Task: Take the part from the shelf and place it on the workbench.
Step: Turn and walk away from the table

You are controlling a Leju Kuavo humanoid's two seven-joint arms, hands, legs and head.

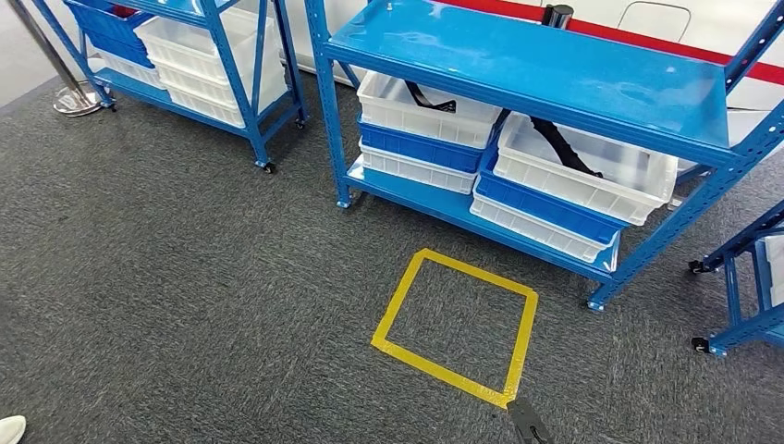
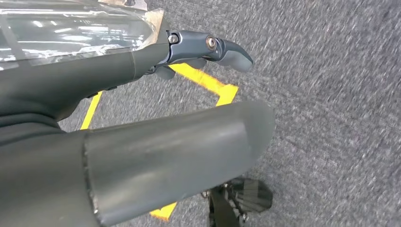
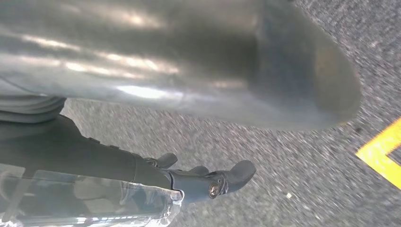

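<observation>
Honestly the black strappy part [image 1: 564, 143] in the white bin [image 1: 638, 176] looks light and floppy, so grab mid-strap; left hand [image 2: 156, 118] and right hand [image 3: 189, 85] hang empty, fingers loosely apart.

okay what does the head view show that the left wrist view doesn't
Head view alone: the blue shelf, white and blue bins with black parts in them, and a second shelf farther left. Left wrist view alone: the left hand close up, holding nothing, its fingers extended over the floor. Both: the grey carpet and the yellow tape square.
</observation>
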